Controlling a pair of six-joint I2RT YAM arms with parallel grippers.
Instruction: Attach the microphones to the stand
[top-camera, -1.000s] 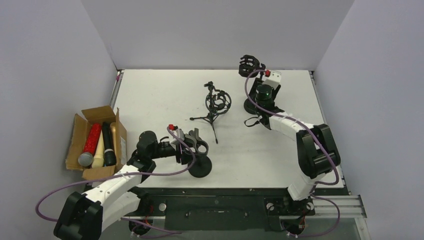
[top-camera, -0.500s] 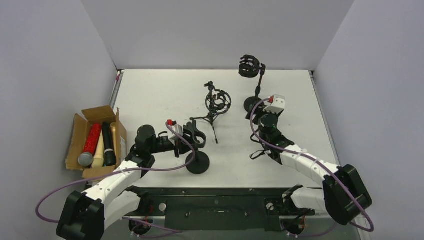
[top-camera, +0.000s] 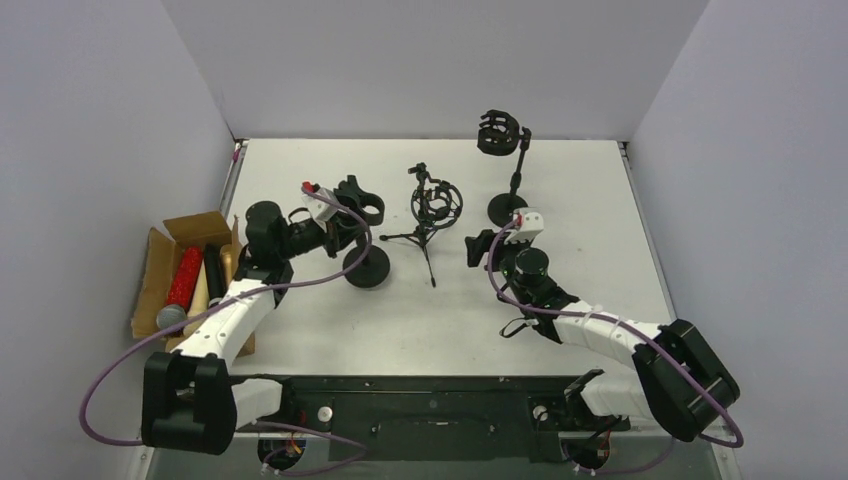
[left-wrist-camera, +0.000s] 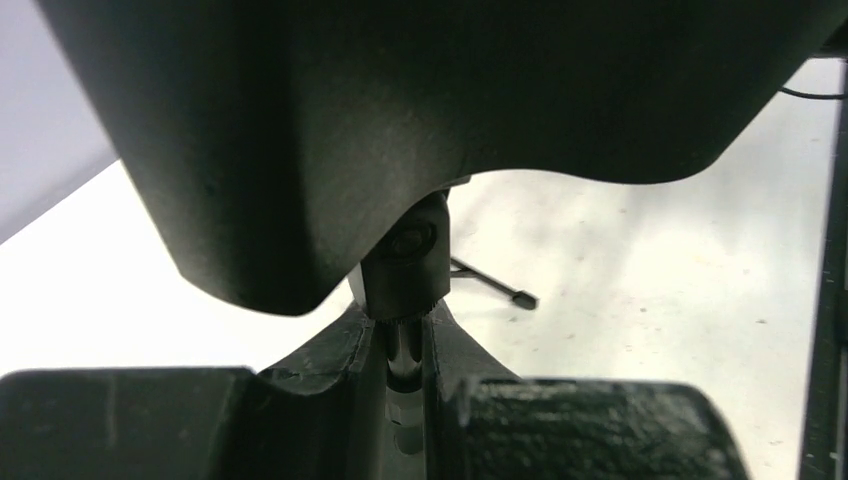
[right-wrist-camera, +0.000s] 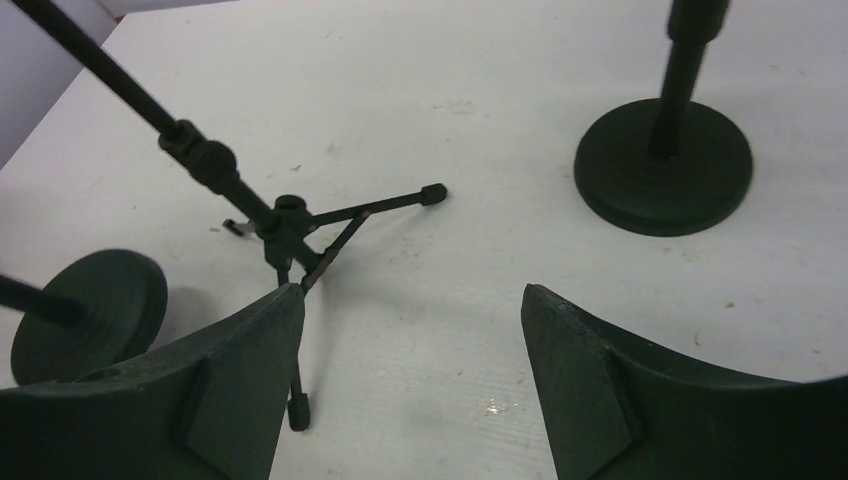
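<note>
White surface (top-camera: 300, 170): scuffs and small dark specks are seen in the wrist views. It is enclosed by pale grey walls (top-camera: 420, 60) at the back, left and right. A brown cardboard box (top-camera: 152, 280) is set at the left edge, close to the left wall, flaps folded open. A black base plate (top-camera: 430, 410) is mounted along the near edge, and a silver rail (top-camera: 690, 405) is fixed at its right end.
</note>
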